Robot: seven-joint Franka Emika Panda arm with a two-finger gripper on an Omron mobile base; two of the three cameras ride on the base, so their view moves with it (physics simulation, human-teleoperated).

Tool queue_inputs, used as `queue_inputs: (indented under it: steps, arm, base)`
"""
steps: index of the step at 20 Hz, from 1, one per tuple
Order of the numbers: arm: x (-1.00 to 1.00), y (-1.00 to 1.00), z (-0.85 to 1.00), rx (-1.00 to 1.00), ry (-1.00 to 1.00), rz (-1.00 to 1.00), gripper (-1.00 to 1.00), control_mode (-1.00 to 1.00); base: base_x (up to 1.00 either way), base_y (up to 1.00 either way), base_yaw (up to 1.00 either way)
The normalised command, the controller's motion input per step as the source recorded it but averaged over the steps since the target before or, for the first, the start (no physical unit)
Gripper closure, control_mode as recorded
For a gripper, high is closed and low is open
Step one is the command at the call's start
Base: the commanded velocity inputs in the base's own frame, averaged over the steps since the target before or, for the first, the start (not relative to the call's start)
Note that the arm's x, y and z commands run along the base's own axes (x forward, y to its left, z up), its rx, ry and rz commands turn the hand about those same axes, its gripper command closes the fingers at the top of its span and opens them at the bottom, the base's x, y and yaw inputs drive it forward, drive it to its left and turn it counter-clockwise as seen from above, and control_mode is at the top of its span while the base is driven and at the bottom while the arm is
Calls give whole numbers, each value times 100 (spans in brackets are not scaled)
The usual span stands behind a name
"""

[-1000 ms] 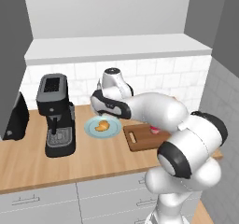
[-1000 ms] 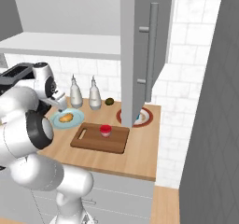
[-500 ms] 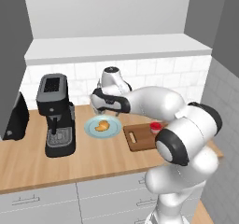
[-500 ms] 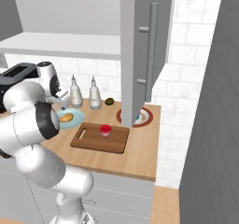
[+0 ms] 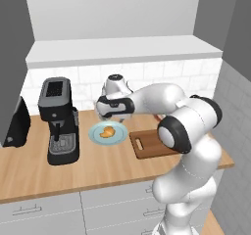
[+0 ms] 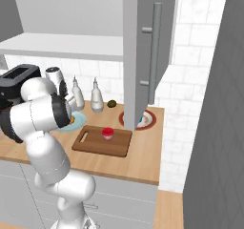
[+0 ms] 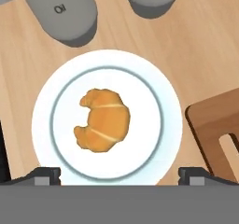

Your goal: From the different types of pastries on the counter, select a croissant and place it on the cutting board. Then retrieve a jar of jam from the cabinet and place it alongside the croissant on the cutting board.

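Fingers (image 7: 119,174): two small dark tips, set wide apart at the lower edge of the hand view, clamped on nothing, hovering above the plate.

Small golden-orange crescent croissant (image 7: 102,119): lying flat near the middle of the round white plate with a grey-blue ring (image 7: 42,125), between the two tips and apart from both.

Dark brown rectangular wooden cutting board (image 7: 219,125): just beside the plate, slot handle at the end nearest it. In the right base view we see a small red-topped jar (image 6: 108,133) standing on the board (image 6: 90,144).

Two grey-white bottles (image 7: 65,10): near the plate, on the far side from the fingers.

Light-brown wood-grain surface (image 7: 205,45): carries the plate, board and bottles.

Black coffee machine (image 5: 60,121): near the plate, on the side away from the board.

Risks, as we judge them:
- Descent off-centre of the crescent, so one tip lands on pastry and pushes it across the plate.
- Fingers closing across the curved horns, so the croissant rolls out.
- Descent too deep, tips striking the plate and shifting it toward the bottles.
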Motion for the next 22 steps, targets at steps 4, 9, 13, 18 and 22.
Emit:
queue_inputs:
  steps: [4,9,13,18,22]
  arm:
    - [48,28,-25,0,-1,-5,-100,-100]
    - [40,18,-11,0,-4,-3,-100,-100]
    - [-1,-23,-12,0,4,-4,-100,-100]
    - [0,-1,-13,0,1,-2,-100,-100]
    - [0,0,-66,0,7,-3,-100,-100]
  base:
    - [0,0,0]
    - [0,0,0]
    - [0,0,0]
    - [0,0,0]
    - [0,0,0]
